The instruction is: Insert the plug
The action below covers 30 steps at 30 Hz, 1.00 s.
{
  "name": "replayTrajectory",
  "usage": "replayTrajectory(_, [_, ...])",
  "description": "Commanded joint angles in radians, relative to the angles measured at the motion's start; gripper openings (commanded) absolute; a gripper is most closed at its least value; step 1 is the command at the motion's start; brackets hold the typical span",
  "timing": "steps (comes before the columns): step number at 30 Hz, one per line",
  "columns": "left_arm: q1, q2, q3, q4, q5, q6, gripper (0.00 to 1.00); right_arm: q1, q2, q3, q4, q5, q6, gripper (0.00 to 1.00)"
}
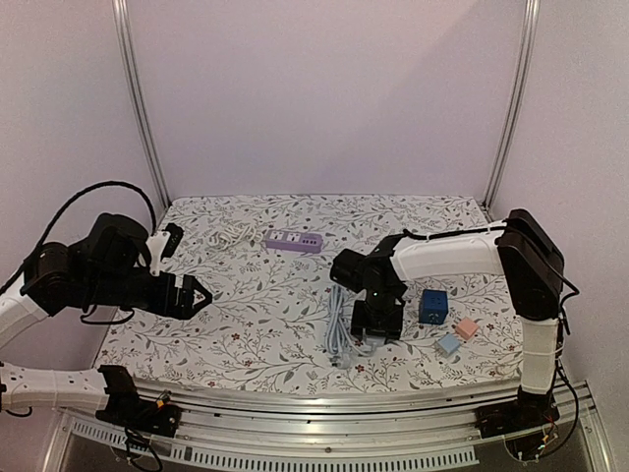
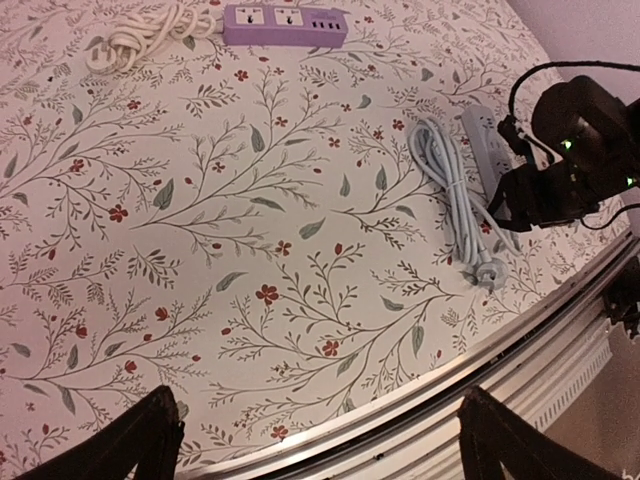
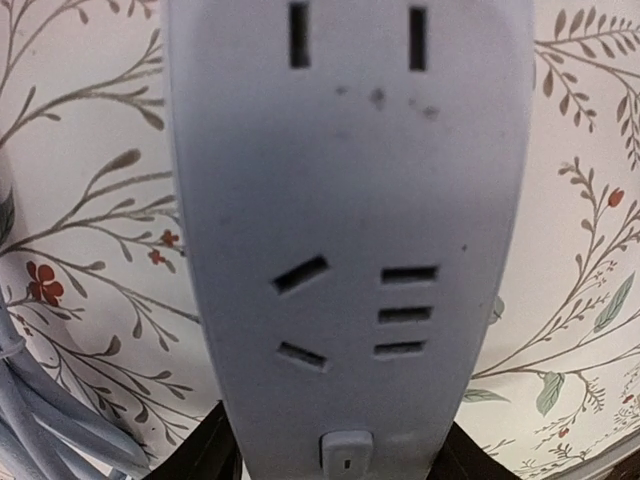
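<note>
**A:** Where is the plug?

**B:** The pale grey plug [image 2: 487,272] lies flat on the flower-patterned worktop [image 1: 256,315], near the front edge. It is at the end of its coiled pale grey cable [image 2: 447,185], and nothing holds it.

**A:** And the grey strip?

**B:** The pale grey plastic power strip [image 3: 350,250] lies just beside that coil, sockets facing up. The right tool [image 1: 378,323] sits over one end of it, with a dark finger [image 3: 212,452] at each side of the strip.

**A:** Is it clenched on the strip?

**B:** I cannot tell. The fingers are at the strip's edges, but whether they press on it does not show.

**A:** What about the left tool?

**B:** The left tool [image 1: 200,296] hangs released, its fingers spread wide with nothing between them. It is over the left part of the worktop, well apart from the cable.

**A:** Is there anything else?

**B:** A purple power strip [image 1: 294,241] lies at the back, with a coiled white cord [image 1: 228,234] to its left. A dark blue cube [image 1: 432,307], a pink block [image 1: 466,328] and a light blue block [image 1: 448,344] sit to the right of the right tool.
</note>
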Motion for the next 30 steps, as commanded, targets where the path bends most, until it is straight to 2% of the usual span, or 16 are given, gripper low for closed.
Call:
replayTrajectory(1, [-0.011,-0.009,-0.007,-0.026,0.005,0.012,0.97,0.021,0.007,0.005,-0.026,-0.026,0.028,0.6])
replayTrajectory(5, [-0.011,-0.008,-0.008,-0.027,0.013,0.016,0.98,0.022,-0.012,0.052,-0.058,-0.026,0.022,0.66])
replayTrajectory(13, [-0.011,0.018,0.008,0.001,0.044,0.068,1.0,0.022,-0.08,0.212,-0.209,0.091,-0.039,0.83])
replayTrajectory(15, [-0.011,0.039,0.024,0.002,0.044,0.068,0.99,0.021,-0.099,0.238,-0.263,0.117,-0.052,0.96])
replayTrajectory(16, [-0.011,0.05,0.033,0.002,0.051,0.068,0.99,0.022,-0.107,0.245,-0.288,0.132,-0.057,0.98])
replayTrajectory(24, [-0.011,0.169,0.068,0.075,0.087,0.09,1.0,-0.012,-0.178,0.229,-0.487,0.253,-0.059,0.99])
replayTrajectory(30, [-0.012,0.303,0.145,0.147,0.118,0.102,0.99,-0.061,-0.251,0.164,-0.5,0.287,-0.109,0.99])
